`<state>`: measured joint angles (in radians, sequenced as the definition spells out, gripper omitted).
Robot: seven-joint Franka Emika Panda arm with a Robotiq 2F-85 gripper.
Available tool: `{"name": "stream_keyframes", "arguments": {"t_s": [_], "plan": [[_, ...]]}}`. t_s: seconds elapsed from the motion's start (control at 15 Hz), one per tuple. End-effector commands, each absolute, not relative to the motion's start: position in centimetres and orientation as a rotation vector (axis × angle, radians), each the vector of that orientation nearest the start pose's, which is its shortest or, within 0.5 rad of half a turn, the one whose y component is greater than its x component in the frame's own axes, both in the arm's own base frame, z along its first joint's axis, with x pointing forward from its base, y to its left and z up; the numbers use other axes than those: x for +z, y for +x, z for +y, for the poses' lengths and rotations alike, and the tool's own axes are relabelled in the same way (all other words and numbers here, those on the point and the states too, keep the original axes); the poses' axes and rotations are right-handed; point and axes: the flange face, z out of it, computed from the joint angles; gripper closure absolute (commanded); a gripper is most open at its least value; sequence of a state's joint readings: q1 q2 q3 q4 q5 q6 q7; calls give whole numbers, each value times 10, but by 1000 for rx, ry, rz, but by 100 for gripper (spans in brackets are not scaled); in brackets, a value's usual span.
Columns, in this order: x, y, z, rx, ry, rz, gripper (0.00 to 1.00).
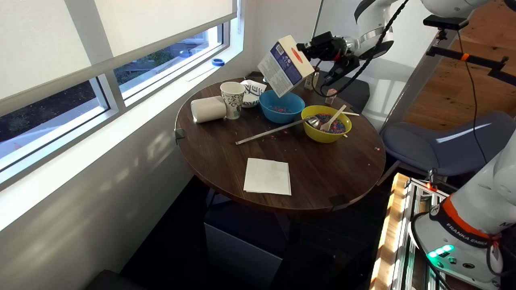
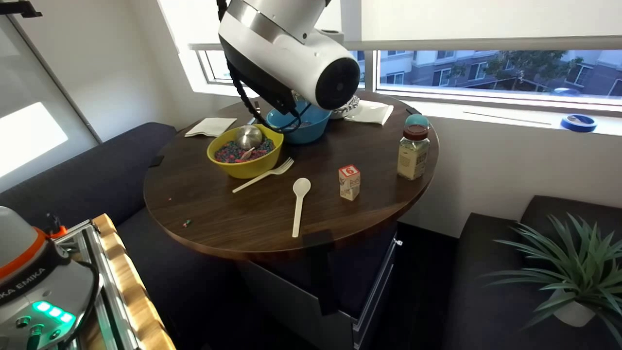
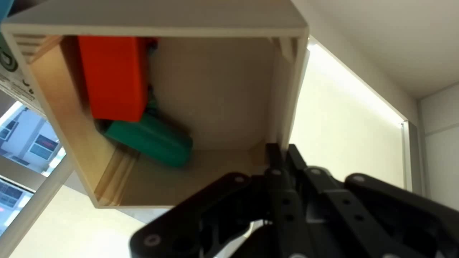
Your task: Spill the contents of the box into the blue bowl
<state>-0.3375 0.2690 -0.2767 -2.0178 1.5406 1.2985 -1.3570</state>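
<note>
Currently, the end effector (image 3: 284, 153) pinches the tilted box (image 1: 286, 66) by one wall, above the blue bowl (image 1: 279, 117).

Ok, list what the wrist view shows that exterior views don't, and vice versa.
Only the wrist view: a green block inside the box. Only the exterior views: yellow bowl, tape roll. Shared with an exterior view: the gripper holding the box; with both, the window. Possibly shared: the blue bowl, a sliver in the wrist view; the red block, a patch in an exterior view.
</note>
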Motion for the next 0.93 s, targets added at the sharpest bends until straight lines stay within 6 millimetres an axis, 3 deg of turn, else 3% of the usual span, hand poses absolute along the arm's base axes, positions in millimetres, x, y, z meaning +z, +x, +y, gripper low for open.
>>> {"name": "stream_keyframes", "arguments": {"t_s": [0.0, 0.6, 0.87], "plan": [[378, 527, -213, -874, -1452, -213, 97], [350, 533, -205, -874, -1413, -182, 98], [347, 533, -202, -861, -1359, -181, 98]]}}
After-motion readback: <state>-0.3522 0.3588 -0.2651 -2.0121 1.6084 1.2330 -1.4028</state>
